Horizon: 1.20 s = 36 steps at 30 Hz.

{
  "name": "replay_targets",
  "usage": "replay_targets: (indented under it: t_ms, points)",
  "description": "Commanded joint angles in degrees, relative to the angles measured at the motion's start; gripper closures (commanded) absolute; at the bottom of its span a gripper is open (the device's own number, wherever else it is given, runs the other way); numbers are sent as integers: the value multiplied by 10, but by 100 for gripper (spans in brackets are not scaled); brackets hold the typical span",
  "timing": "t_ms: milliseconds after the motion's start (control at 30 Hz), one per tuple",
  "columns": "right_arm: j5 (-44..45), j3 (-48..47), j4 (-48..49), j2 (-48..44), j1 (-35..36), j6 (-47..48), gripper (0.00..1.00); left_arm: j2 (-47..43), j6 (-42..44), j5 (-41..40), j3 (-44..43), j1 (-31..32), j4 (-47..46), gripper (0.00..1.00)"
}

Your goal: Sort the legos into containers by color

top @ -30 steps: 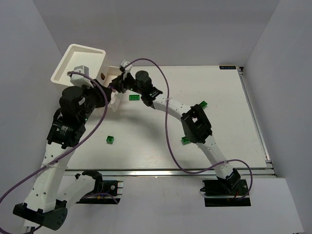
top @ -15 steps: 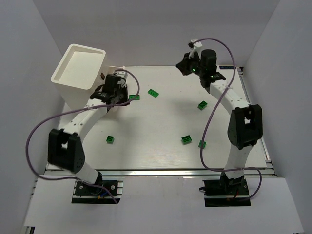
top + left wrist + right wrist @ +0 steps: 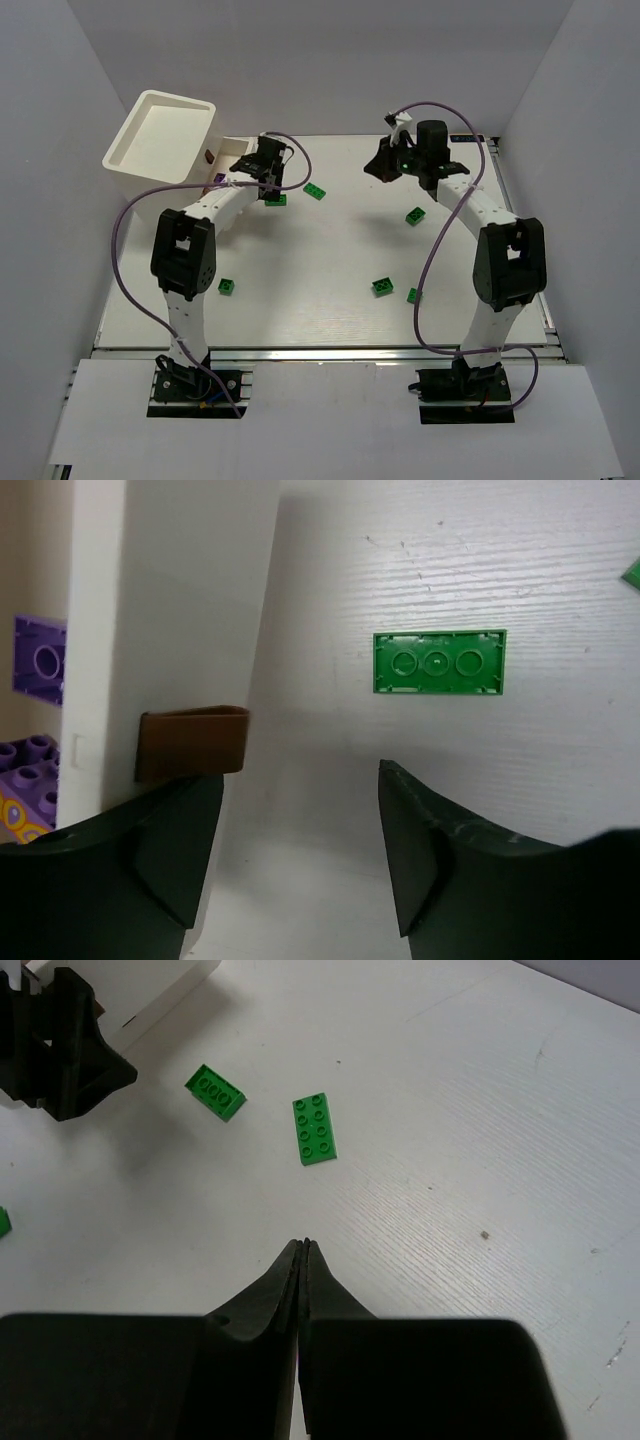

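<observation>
where the low tray [image 3: 190, 590] opens at the left edge of the left wrist view, two purple bricks [image 3: 38, 660] lie inside it (the nearer one shows studs and is cut by the frame). a brown tab sticks out from its outer wall. the tall bin [image 3: 130, 150] is joined to it at the far left corner of the table [image 3: 320, 250]. a green brick [image 3: 438, 663] lies underside up on bare table near that wall, apart from it, its long axis pointing at the wall. the left gripper [image 3: 295, 850] is spread wide and holds nothing, one finger against the tray wall. the right gripper [image 3: 302, 1255] is pressed closed on nothing, with a green plate [image 3: 316, 1129] lying studs up ahead of it, its long axis running away from the tips. other green bricks [image 3: 382, 287] lie well apart.
</observation>
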<state>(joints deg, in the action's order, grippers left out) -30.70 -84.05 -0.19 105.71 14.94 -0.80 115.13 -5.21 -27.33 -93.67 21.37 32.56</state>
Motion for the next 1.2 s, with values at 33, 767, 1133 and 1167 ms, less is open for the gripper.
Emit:
replay_targets:
  t_ms: [33,767,1133,1167]
  points:
    - [-38,-14,3,-25,-21,23,100,19,9,-95,-57,-8,27,21]
    - [-91,1,18,-13,-64,-9,100,113,-23,-145,-190,-35,36,16]
    - [-101,3,33,-3,-77,-23,100,83,-42,-160,-166,-57,54,81]
    - [-103,2,33,-2,-76,-25,100,84,-45,-165,-170,-57,60,77]
